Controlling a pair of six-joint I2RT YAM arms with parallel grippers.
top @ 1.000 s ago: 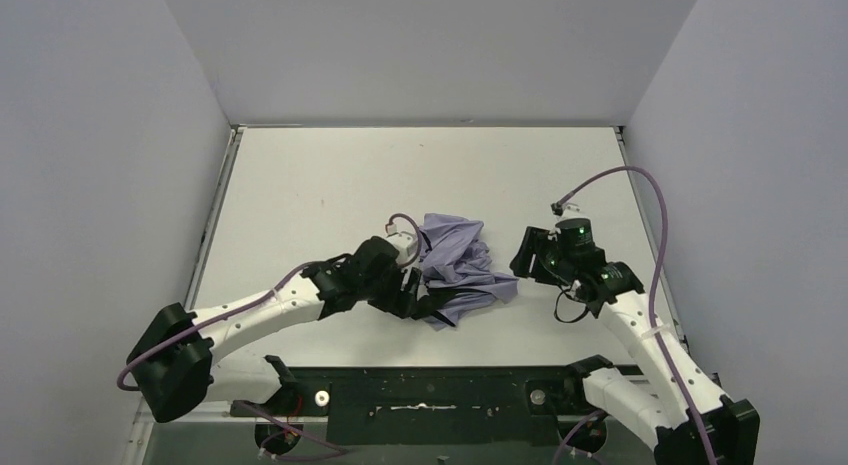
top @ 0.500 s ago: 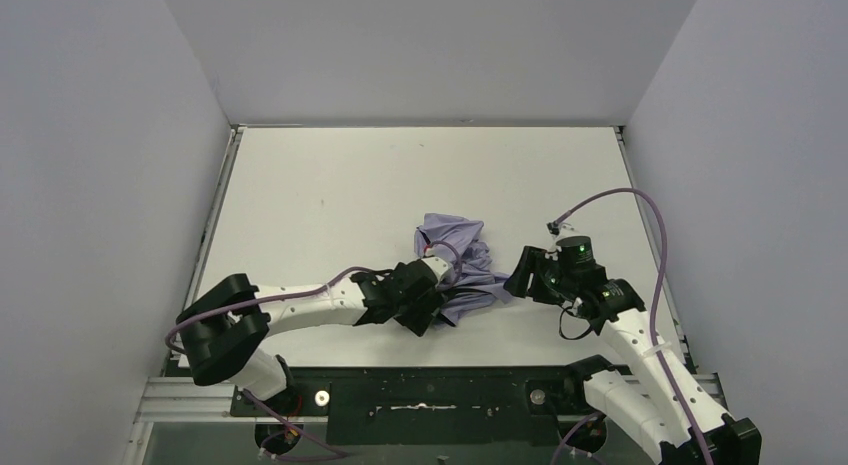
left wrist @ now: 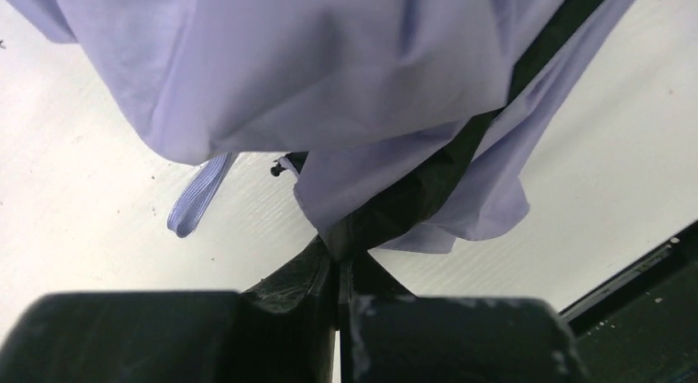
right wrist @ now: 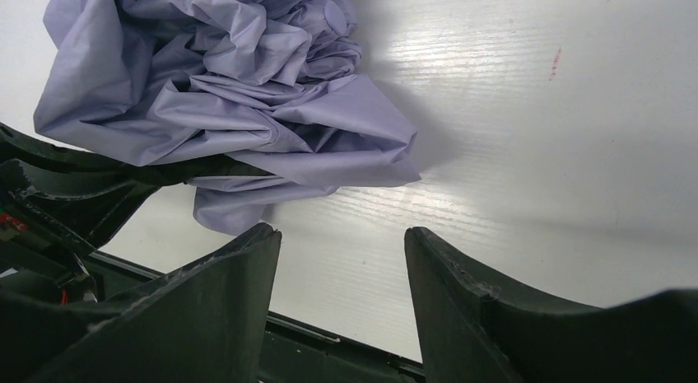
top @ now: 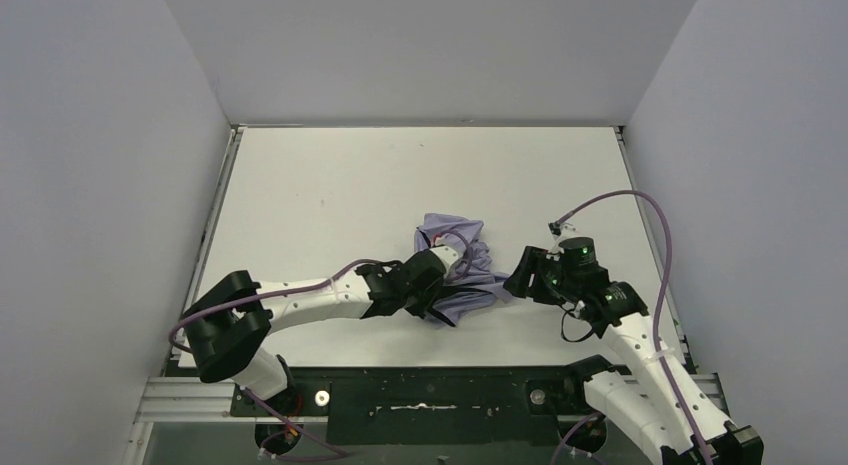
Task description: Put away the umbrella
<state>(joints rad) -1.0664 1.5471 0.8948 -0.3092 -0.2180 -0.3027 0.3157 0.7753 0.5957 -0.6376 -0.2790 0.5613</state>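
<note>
The umbrella lies crumpled in the middle of the table, pale lavender fabric with black ribs. In the left wrist view its fabric hangs close above the jaws, a black rib runs down into them, and the wrist loop dangles at the left. My left gripper is shut, pinching the rib and the fabric edge at the umbrella's near side. My right gripper stands open just right of the umbrella, low over the table and holding nothing.
White table walled in on three sides. A black rail runs along the near edge, with the arm bases on it. The right arm's purple cable arches above the table's right side.
The left gripper has closed on the umbrella's near edge, after reaching in further from the left. The right gripper has crept slightly nearer to the fabric, still open.
</note>
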